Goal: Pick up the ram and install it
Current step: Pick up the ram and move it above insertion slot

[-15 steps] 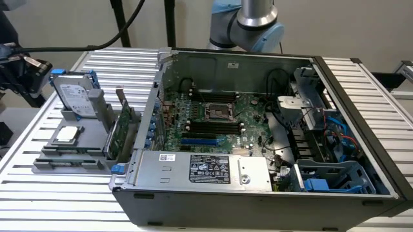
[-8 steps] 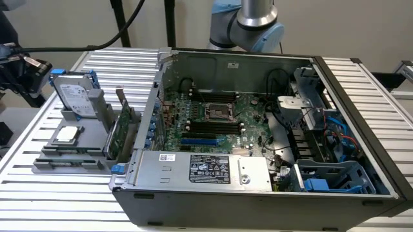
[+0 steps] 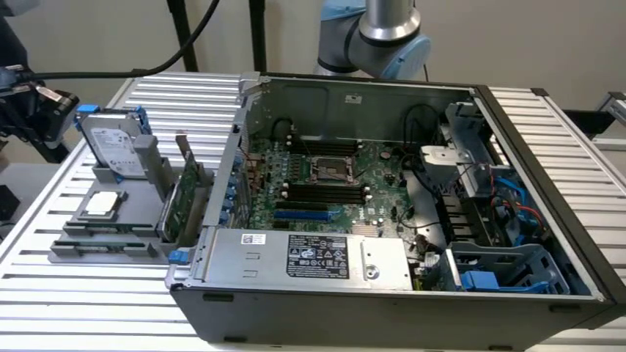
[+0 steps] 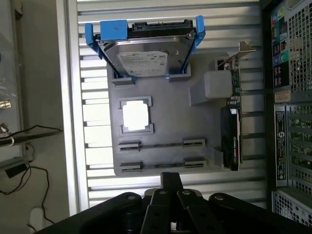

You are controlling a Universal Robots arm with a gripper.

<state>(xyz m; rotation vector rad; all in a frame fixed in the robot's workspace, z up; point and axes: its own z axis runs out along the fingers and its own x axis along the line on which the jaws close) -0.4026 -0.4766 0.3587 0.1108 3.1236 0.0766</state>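
Observation:
The ram [image 3: 102, 247] is a thin green stick standing on edge in the front slot of the grey holder [image 3: 137, 220], at the exterior view's left of the open computer case [image 3: 391, 293]. From the wrist view it is a thin line [image 4: 162, 165] between two brackets. A similar strip [image 4: 162, 145] sits in the slot behind it. My gripper [image 4: 170, 181] hangs high above the holder's front edge, fingers together with nothing visible between them. The black memory slots [image 3: 323, 192] lie on the motherboard above and below the processor socket [image 3: 330, 170].
On the holder [image 4: 200, 117] are a hard drive in a blue carrier [image 4: 144, 53], a silver processor chip [image 4: 135, 117] and an upright green expansion card [image 4: 230, 131]. My dark gripper with cables [image 3: 34, 106] hangs at the table's far left. The arm's column [image 3: 380, 33] rises behind the case.

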